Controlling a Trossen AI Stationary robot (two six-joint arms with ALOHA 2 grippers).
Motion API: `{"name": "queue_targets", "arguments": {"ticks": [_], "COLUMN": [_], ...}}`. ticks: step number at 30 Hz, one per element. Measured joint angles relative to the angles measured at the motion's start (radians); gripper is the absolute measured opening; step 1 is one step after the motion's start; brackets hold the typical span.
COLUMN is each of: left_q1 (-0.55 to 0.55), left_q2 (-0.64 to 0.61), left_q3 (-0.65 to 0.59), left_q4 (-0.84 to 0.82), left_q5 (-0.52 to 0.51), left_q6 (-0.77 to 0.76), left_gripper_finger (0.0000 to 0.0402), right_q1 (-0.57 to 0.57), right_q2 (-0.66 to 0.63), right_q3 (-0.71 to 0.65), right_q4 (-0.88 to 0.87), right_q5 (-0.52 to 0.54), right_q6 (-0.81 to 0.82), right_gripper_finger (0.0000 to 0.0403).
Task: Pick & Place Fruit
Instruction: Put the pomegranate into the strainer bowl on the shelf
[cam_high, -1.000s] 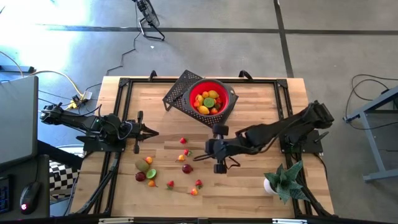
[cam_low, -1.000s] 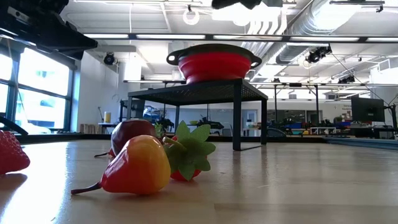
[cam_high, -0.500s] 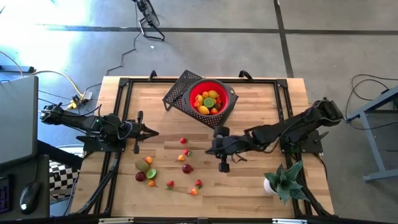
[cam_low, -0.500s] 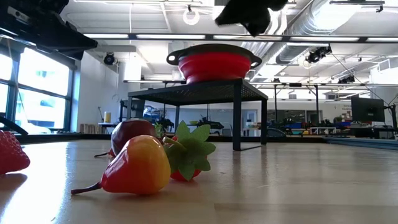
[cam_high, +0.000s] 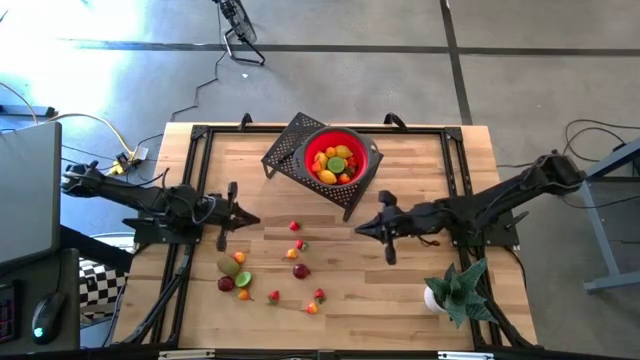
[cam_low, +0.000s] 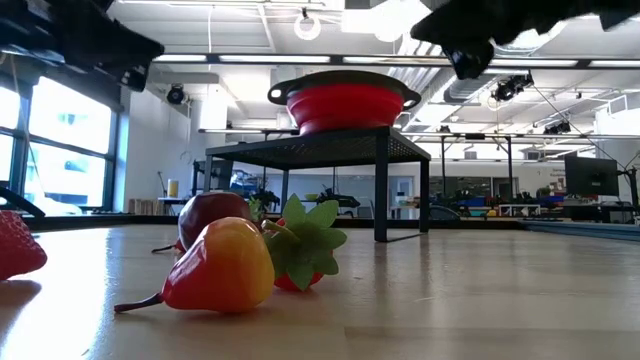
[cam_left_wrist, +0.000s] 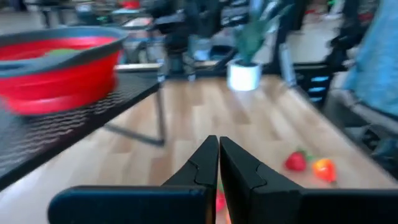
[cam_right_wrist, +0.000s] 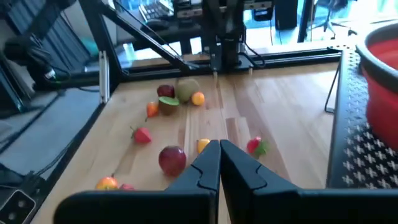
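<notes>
The left tool (cam_high: 250, 217) hovers clenched and empty over the wooden bench (cam_high: 400, 300), beside loose small toy fruits (cam_high: 301, 271) scattered left of the clenched, empty right tool (cam_high: 362, 229), others filling the red bowl (cam_high: 368, 152).

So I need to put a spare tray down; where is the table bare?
Bare wood lies between the left gripper and the bowl's black stand, and beside the right gripper toward the plant. The loose fruit crowds the front middle.

Glossy plastic fruit (cam_low: 215, 268), wooden table (cam_high: 400, 300)
</notes>
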Motion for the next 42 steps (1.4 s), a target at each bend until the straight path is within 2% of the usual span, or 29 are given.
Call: {"name": "queue_targets", "arguments": {"ticks": [4, 9, 16, 20, 25, 31, 36, 42], "left_q1": [0.000, -0.001, -0.110, -0.197, -0.266, -0.311, -0.310, -0.336], "left_q2": [0.123, 0.331, 0.689, 0.848, 0.999, 1.148, 1.233, 1.335], "left_q3": [0.000, 0.023, 0.216, 0.347, 0.503, 0.648, 0.715, 0.754], "left_q4": [0.112, 0.199, 0.193, 0.118, 0.010, -0.040, -0.044, -0.007], "left_q5": [0.068, 0.068, 0.060, 0.063, 0.063, 0.075, 0.155, 0.145], "left_q6": [-0.059, -0.109, -0.093, -0.047, -0.080, -0.099, -0.165, -0.232], "left_gripper_finger": [0.0012, 0.0012, 0.0012, 0.0012, 0.0012, 0.0012, 0.0012, 0.0012], "right_q1": [-0.004, -0.026, -0.068, -0.081, -0.081, -0.081, -0.081, -0.081], "right_q2": [-0.048, -0.072, -0.075, -0.075, -0.074, -0.074, -0.074, -0.074], "right_q3": [-0.110, -0.173, -0.178, -0.178, -0.178, -0.178, -0.178, -0.178], "right_q4": [0.142, 0.209, 0.210, 0.210, 0.209, 0.215, 0.216, 0.216], "right_q5": [0.006, 0.019, -0.015, -0.037, -0.038, -0.029, -0.027, -0.030], "right_q6": [-0.002, 0.000, 0.009, 0.009, 0.008, -0.003, 0.009, 0.013], "right_gripper_finger": [0.0003, 0.0003, 0.0003, 0.0003, 0.0003, 0.0003, 0.0003, 0.0003]}}
